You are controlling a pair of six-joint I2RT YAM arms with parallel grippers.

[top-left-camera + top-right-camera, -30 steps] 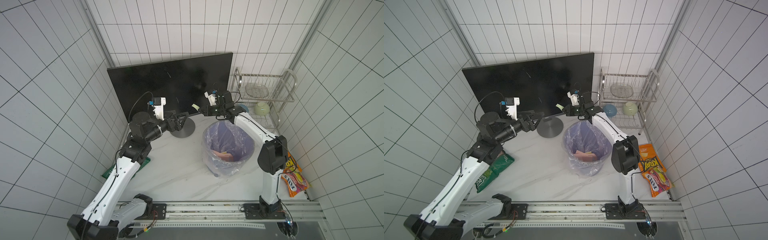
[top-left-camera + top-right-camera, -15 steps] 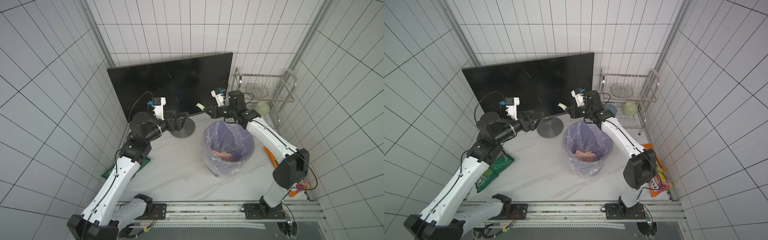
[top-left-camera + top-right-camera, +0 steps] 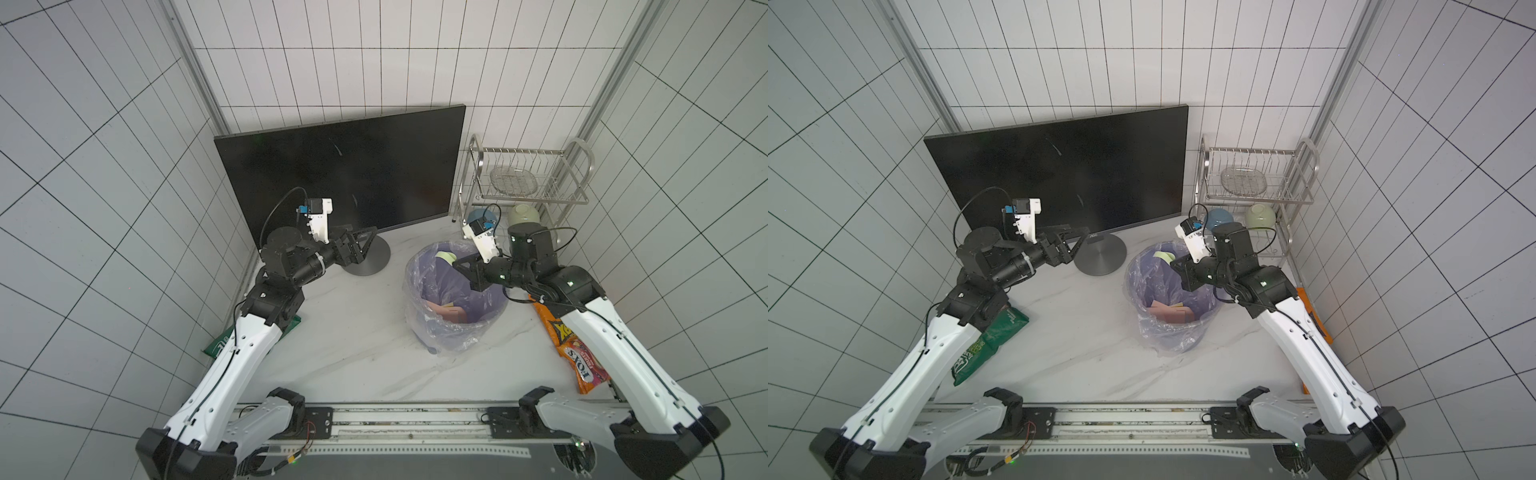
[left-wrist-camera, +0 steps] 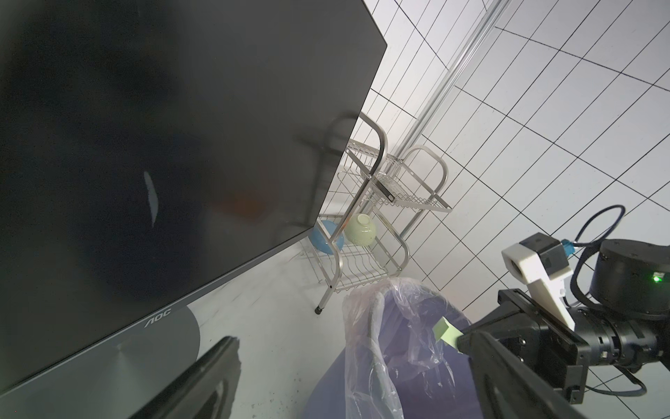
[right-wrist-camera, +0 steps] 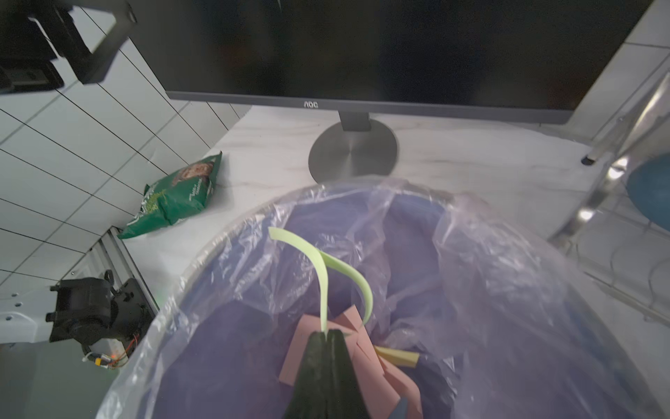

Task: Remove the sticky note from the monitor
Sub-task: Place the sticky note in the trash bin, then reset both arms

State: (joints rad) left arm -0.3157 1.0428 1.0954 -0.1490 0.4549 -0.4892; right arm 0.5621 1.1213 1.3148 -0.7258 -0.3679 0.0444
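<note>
The black monitor (image 3: 345, 174) (image 3: 1059, 166) stands on its grey disc base at the back, its screen bare in both top views. A light green sticky note (image 3: 445, 257) (image 5: 319, 268) curls out of my right gripper (image 3: 455, 262) (image 5: 328, 332), which is shut on one edge of it. Note and gripper hang over the mouth of a purple bin (image 3: 453, 332) with a clear liner. My left gripper (image 3: 372, 235) (image 4: 350, 337) is open and empty high above the table, in front of the monitor.
Pink notes (image 5: 362, 366) and a yellow note (image 5: 397, 357) lie in the bin. A wire dish rack (image 3: 528, 183) with a blue and a green bowl stands at the back right. A green snack bag (image 3: 984, 340) lies at the left, orange snack bags (image 3: 582, 361) at the right.
My right arm has drawn back from the monitor's lower edge and carried the green note over the bin. The left arm has not moved.
</note>
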